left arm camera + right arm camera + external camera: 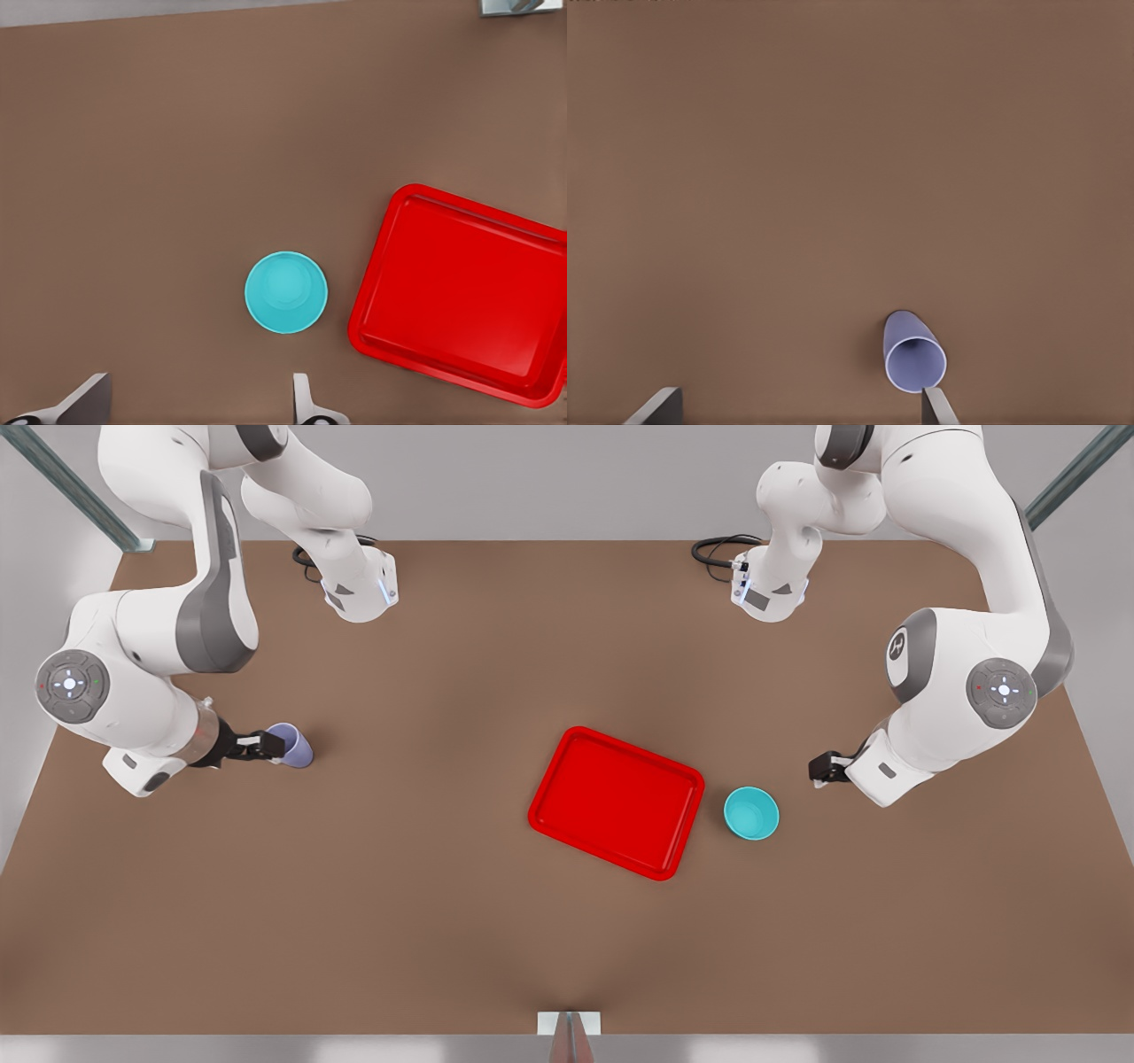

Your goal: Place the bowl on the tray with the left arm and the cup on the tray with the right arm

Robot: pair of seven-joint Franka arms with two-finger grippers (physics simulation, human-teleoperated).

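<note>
A: Where is the cup [293, 745] right now?

B: It stands on the brown table [425, 921], close to the edge on the front view's left and well apart from the red tray [616, 802]. The right gripper [266, 744] is right at it. One finger [937, 405] sits at the cup's rim and the other finger is far off to the side, so the fingers are spread wide and hold nothing.

A: And the bowl [751, 813]?

B: It sits on the table just beside the tray's short side, nearer the edge on the front view's right. The left gripper [822, 769] hangs near it, with a gap between them. In the left wrist view its two fingers [303, 398] are spread apart too, with nothing in them.

A: Is anything in the tray, the bowl or the cup?

B: No. All three look empty.

A: What could go wrong?

B: I think the right gripper could bump the cup. Its finger is at the rim, not around the cup, so a push might tip it over and it could roll away. The bowl is so near the tray that a sloppy grab might knock it into the rim.
</note>
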